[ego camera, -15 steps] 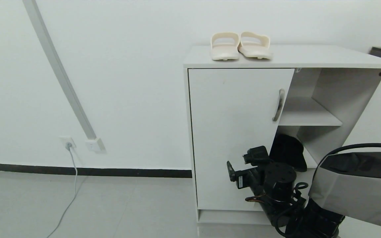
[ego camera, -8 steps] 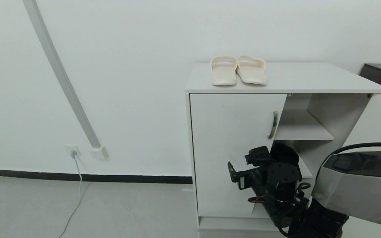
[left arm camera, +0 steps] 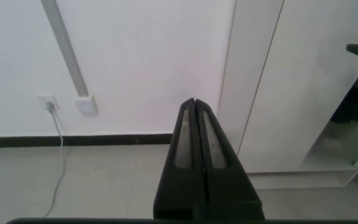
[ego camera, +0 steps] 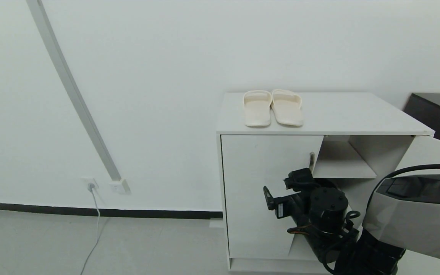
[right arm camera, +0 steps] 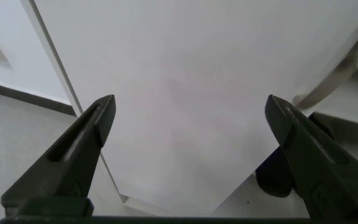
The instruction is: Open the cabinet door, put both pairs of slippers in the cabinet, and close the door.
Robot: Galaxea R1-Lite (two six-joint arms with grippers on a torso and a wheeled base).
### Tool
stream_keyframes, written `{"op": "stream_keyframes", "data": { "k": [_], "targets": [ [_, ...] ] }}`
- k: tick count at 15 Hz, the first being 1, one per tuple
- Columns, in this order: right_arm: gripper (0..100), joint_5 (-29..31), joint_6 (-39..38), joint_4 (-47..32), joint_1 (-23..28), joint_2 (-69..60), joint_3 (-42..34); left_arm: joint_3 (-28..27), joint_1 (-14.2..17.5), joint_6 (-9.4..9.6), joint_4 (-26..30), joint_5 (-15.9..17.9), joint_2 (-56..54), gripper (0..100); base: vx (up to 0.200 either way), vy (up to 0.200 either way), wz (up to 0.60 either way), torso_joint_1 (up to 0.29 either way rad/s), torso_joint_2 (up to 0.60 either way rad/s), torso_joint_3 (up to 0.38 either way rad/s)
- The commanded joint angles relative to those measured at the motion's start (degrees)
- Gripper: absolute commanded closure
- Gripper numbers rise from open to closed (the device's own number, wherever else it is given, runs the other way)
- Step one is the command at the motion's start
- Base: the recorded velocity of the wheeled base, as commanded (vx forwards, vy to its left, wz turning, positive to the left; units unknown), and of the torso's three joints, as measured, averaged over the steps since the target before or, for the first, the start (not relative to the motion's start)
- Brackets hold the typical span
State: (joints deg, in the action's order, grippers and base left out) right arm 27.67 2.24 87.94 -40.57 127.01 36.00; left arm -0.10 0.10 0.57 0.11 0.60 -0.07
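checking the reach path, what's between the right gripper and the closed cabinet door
Nothing. In the right wrist view the right gripper, jaws wide apart, faces the closed door, and the stretch between them is bare.

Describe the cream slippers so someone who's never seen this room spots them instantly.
Look at the white cabinet against the wall. On its top, toward the left, the cream slippers sit side by side. They're pale and out in the open, unlike the dark slipper down inside.
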Motion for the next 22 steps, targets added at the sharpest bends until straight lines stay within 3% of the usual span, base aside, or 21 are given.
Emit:
{"op": "stream_keyframes", "data": {
  "k": [1,13,17,18,21,22],
  "targets": [
    [0,0.0,0.0,0.0,0.0,-0.1,0.0,0.0,0.0,0.04,0.0,0.0,0.1,100,0.0,0.0,0.0,0.212,-0.52,-0.315],
    [0,-1.1,0.3,0.7,0.1,0.1,0.0,0.0,0.0,0.04,0.1,0.0,0.1,100,0.0,0.0,0.0,0.238,-0.56,-0.321],
    [0,-3.9,3.0,2.1,0.1,-0.2,0.7,0.0,0.0,0.13,0.1,0.0,0.1,100,0.0,0.0,0.0,0.033,-0.08,-0.041],
    [0,-3.9,3.2,1.0,0.3,-0.5,2.9,0.0,0.0,0.13,0.1,0.0,0.1,100,0.0,0.0,0.0,0.0,0.0,0.0],
    [0,-3.7,2.2,-14.3,1.7,-4.9,11.1,0.0,0.0,0.13,0.1,0.0,0.1,100,0.0,0.0,0.0,0.0,0.0,0.0],
    [0,-3.6,1.9,-16.1,1.7,-5.6,12.0,0.0,0.0,0.13,0.1,0.0,0.1,100,0.0,0.0,0.0,0.0,0.0,0.0]
  ]
}}
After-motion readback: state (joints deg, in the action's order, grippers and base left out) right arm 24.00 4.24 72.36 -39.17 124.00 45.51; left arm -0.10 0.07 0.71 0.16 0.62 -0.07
